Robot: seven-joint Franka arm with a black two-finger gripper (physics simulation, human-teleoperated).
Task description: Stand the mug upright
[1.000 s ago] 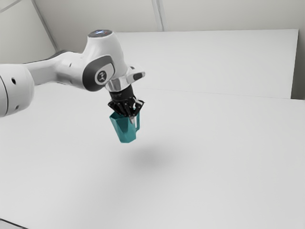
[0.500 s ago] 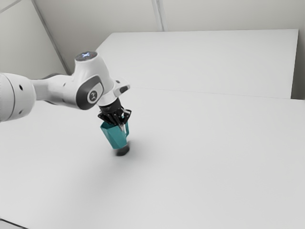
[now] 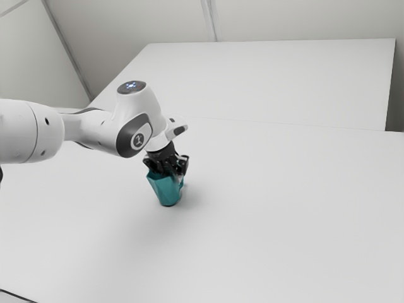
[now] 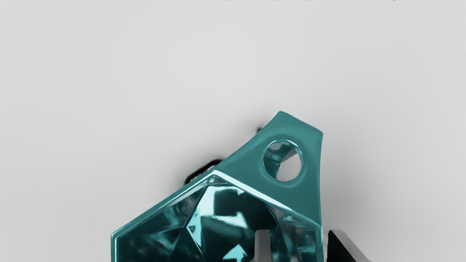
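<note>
Down at the white table [image 3: 284, 221], a shiny teal many-sided mug [image 3: 165, 189] sits lower than before, black two-finger claw [image 3: 176, 177] a bit wide, one finger inside it.

I look down into the mug [image 4: 218, 200], a round hole in its handle [image 4: 309, 193]. One finger [image 4: 263, 247] is inside the mug, the other [image 4: 342, 249] just outside.
</note>
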